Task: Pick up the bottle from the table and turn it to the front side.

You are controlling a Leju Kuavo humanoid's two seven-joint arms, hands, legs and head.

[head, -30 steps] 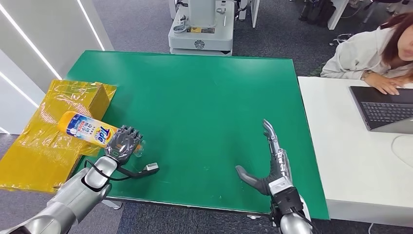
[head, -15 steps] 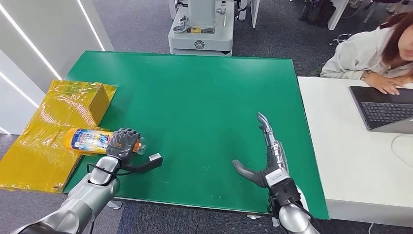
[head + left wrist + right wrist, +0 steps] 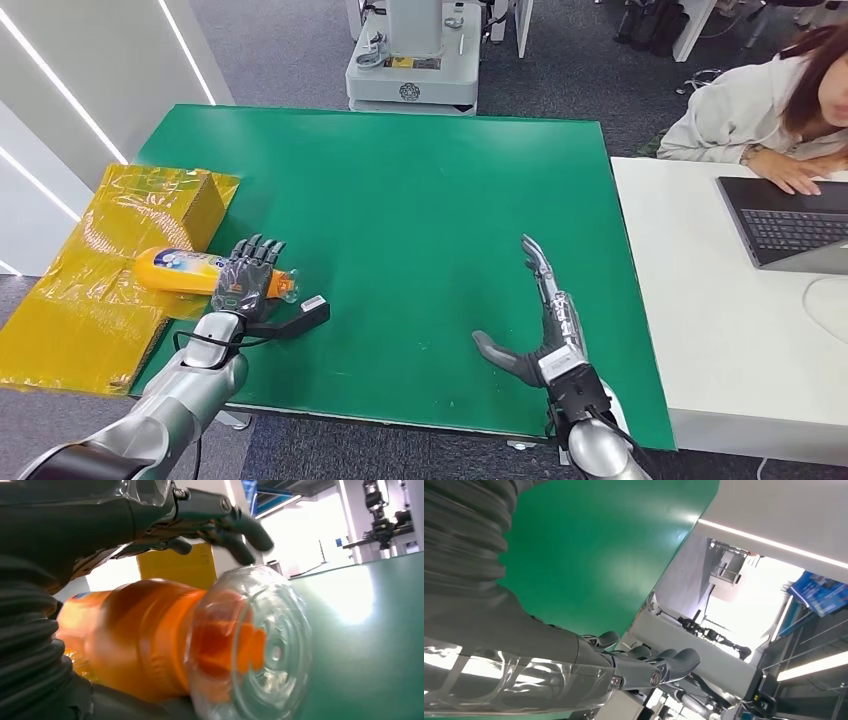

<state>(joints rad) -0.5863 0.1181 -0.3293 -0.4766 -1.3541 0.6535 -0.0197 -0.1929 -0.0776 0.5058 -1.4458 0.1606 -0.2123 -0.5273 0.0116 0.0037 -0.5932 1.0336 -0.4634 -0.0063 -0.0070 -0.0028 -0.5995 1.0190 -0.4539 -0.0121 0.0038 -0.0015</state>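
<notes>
Three cameras: one high overview, two close at the wrists.
The head view looks forward and down over the table [image 3: 420, 200]. The left wrist view sits tight behind the left hand [image 3: 150, 520], looking low along the tabletop; the right wrist view, turned, looks past the right hand [image 3: 624, 672]. All three share the table.

I count one bottle [image 3: 185, 269], one yellow box [image 3: 110, 270], one laptop [image 3: 790, 220], one person [image 3: 760, 110], and my two hands.
</notes>
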